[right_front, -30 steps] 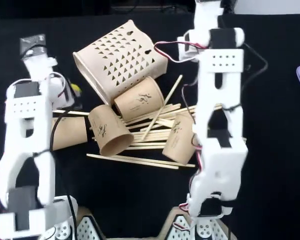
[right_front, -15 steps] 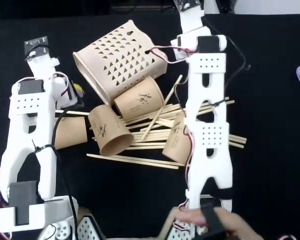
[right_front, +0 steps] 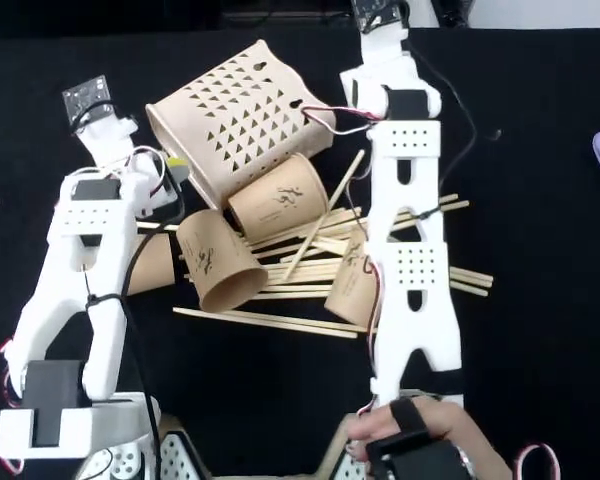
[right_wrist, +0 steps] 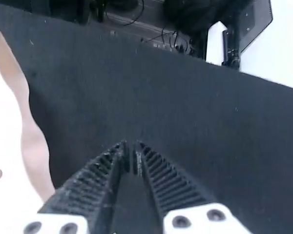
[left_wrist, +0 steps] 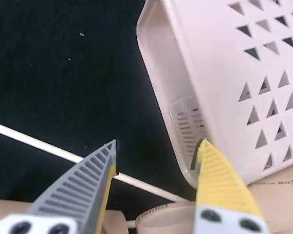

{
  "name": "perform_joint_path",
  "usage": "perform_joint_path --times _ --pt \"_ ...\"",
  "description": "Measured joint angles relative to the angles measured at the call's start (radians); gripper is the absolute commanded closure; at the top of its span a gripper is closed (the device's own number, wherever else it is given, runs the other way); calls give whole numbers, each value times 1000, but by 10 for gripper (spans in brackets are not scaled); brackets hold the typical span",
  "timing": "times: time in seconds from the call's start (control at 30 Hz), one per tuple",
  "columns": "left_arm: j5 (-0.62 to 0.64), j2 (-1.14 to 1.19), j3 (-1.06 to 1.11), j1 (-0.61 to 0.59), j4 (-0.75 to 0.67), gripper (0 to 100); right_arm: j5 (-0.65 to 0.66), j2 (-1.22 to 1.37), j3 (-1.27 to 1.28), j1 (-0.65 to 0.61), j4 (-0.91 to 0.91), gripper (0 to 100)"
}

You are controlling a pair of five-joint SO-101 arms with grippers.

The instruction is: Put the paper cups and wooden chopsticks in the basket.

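Desk [right_front: 540, 200]: a black cloth surface that carries everything below, as seen in the high view.
Right arm [right_front: 410, 260]: white, stretched from 6 o'clock up to 12 o'clock across the right end of the pile.
Left arm [right_front: 75, 290]: white, running from 7 o'clock up toward 10 o'clock.
Basket [right_front: 235, 115]: beige with triangle cut-outs, lying on its side at 11 o'clock of the pile, its open mouth facing 8 o'clock.
Paper cups: four brown cups, all on their sides outside the basket. One [right_front: 278, 197] touches the basket's lower wall, one [right_front: 218, 262] lies at the pile's centre, one [right_front: 352, 285] is partly under the right arm, and one [right_front: 152, 265] is partly under the left arm.
Wooden chopsticks [right_front: 280, 320]: a loose scatter on the desk among and under the cups, spreading toward 3 o'clock.
Left end effector [left_wrist: 157, 146]: fingers spread wide, holding nothing, just beside the rim of the basket's mouth, above a cup rim and one chopstick.
Right end effector [right_wrist: 132, 146]: fingers pressed together, holding nothing, at 12 o'clock past the basket.
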Motion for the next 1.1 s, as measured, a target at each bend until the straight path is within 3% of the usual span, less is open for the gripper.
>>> perform_joint_path --times 0.37,1.1 --pt "2 0 21 0 -18 739 0 130 2 -12 -92 963" --pt "5 0 32 -2 -18 737 3 -72 -6 -80 459 964"
